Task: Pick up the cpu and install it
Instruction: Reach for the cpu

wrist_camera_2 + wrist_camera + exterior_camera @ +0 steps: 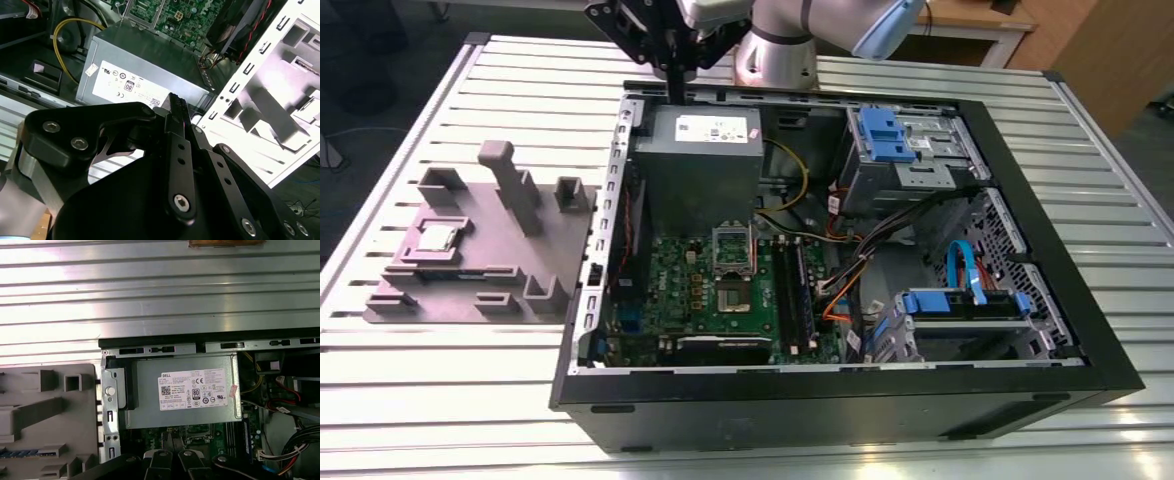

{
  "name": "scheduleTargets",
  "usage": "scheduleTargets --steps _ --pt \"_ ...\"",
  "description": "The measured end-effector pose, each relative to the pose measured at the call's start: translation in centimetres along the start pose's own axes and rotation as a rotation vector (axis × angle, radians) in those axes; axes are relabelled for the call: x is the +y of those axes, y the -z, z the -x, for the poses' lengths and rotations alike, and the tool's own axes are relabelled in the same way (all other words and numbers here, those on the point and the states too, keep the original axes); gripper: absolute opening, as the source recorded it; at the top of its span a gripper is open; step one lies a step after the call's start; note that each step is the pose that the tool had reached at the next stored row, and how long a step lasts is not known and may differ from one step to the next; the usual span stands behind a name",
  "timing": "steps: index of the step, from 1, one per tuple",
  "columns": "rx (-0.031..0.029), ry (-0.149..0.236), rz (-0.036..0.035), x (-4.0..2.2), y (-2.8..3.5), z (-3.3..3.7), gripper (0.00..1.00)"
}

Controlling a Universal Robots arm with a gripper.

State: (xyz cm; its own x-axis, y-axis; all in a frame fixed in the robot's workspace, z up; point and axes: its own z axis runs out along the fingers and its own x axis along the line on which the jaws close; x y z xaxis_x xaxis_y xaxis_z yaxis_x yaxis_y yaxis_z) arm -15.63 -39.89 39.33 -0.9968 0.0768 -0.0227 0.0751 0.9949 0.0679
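Slatted table (440, 400): cpu (438, 237) on grey block (534, 255), beside open computer case (854, 412).

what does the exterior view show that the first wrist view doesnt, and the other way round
Exterior view: the cpu lying on the grey-mauve block, the socket frame on the motherboard, a blue drive bracket, and the arm above the back edge of the case.
First wrist view: a straight-down look into the hollow top of a block post.
Both: the power supply with its white label, the block, the case and the slatted table.
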Motion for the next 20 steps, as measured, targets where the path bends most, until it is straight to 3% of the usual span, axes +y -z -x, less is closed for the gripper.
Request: scheduleTargets --steps 20 --pt "0.0001 0.0 -0.0001 -0.03 0.01 -0.43 0.1"
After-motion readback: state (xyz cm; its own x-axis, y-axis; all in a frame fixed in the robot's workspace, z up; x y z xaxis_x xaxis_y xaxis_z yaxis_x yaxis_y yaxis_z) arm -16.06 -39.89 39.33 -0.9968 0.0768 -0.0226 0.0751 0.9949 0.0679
